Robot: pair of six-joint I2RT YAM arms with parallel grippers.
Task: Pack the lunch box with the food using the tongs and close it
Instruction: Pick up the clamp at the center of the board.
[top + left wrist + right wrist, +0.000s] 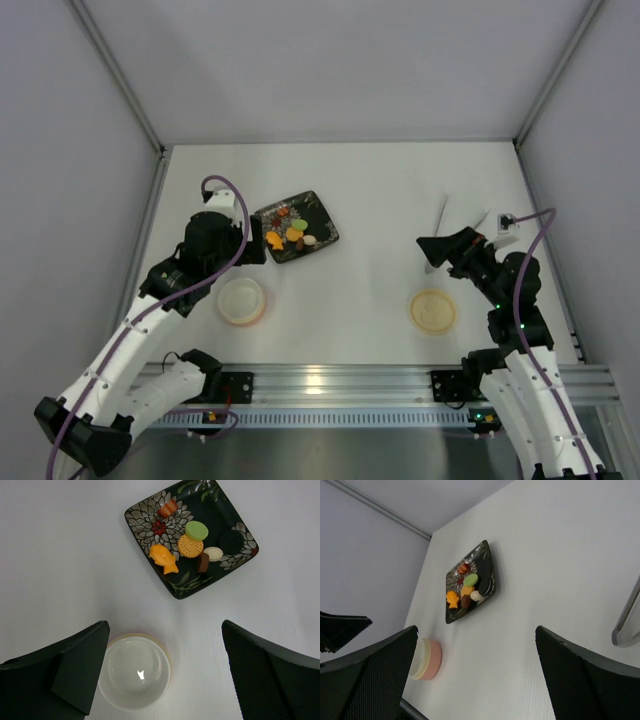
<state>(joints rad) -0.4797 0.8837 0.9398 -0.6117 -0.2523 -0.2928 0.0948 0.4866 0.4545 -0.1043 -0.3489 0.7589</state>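
White table [390, 200], grey walls [330, 60], floral plate [316, 208], lunch box [241, 300] uncovered

Bright, even overhead light fills all three views. Shadows on the white table [380, 200] are soft and faint. A small glare spot sits inside the lunch box [125, 665], another on the aluminium rail [320, 380].

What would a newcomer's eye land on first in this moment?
The dark floral plate, left of centre, stands out first, with the colourful food clustered on it. The open lunch box sits just in front of the plate, below the wide-open left gripper. Its lid lies apart on the right side, near the tongs and the open right gripper.
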